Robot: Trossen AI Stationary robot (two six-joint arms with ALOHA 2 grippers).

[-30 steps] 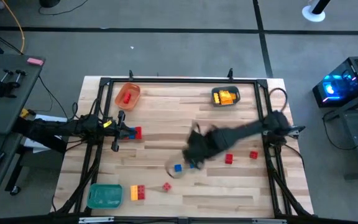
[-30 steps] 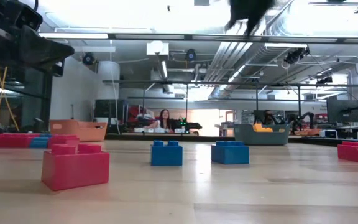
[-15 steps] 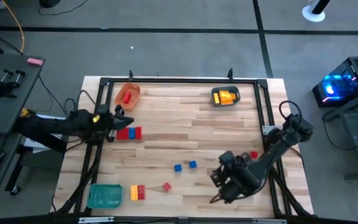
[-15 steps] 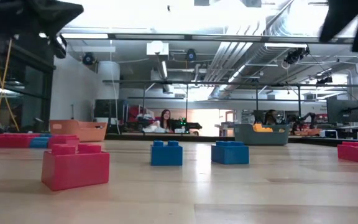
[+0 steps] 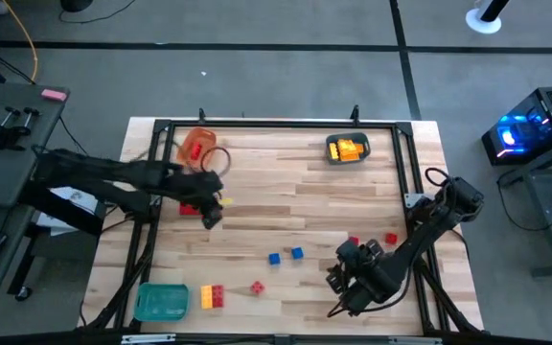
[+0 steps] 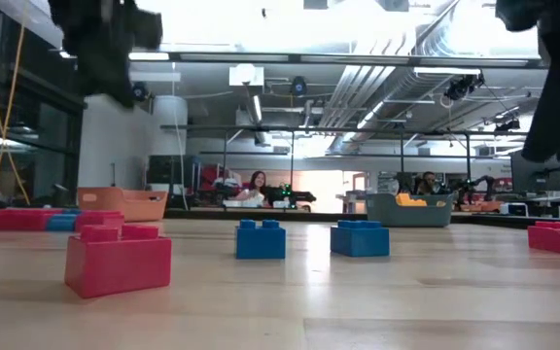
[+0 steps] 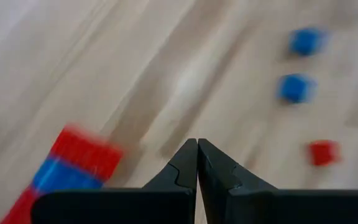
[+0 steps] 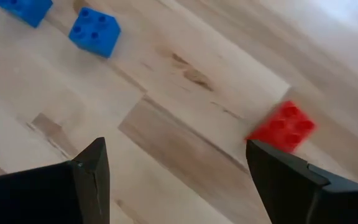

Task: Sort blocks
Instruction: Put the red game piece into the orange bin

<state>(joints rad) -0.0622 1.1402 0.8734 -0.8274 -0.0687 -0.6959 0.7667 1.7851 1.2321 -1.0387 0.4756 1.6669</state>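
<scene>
The blocks lie scattered on the table. A joined red-blue-red row [image 7: 73, 165] lies by the left side, partly under my left arm [image 5: 192, 205]. Two blue blocks [image 5: 273, 258] [image 5: 297, 253] lie mid-table, with a red one [image 5: 257, 287] and a yellow-red pair [image 5: 212, 296] nearer the near edge. Two red blocks [image 5: 354, 241] [image 5: 391, 239] lie toward the right. My left gripper [image 7: 197, 146] is shut and hangs above the wood just beside the row. My right gripper [image 8: 176, 180] is open and raised over the near right part of the table [image 5: 341, 286], with nothing between its fingers.
An orange tray [image 5: 196, 147] holding red blocks sits at the far left. A grey tray [image 5: 348, 149] with yellow blocks sits at the far right, and a green tray [image 5: 161, 302] at the near left corner. A black frame [image 5: 276, 124] rims the table. People sit in the room beyond.
My right arm swung from above the blue blocks to the near right part of the table, then stayed; a second blue block shows where it had been. My left arm pulled back toward the left edge, then reached right, over the red-blue-red row.
</scene>
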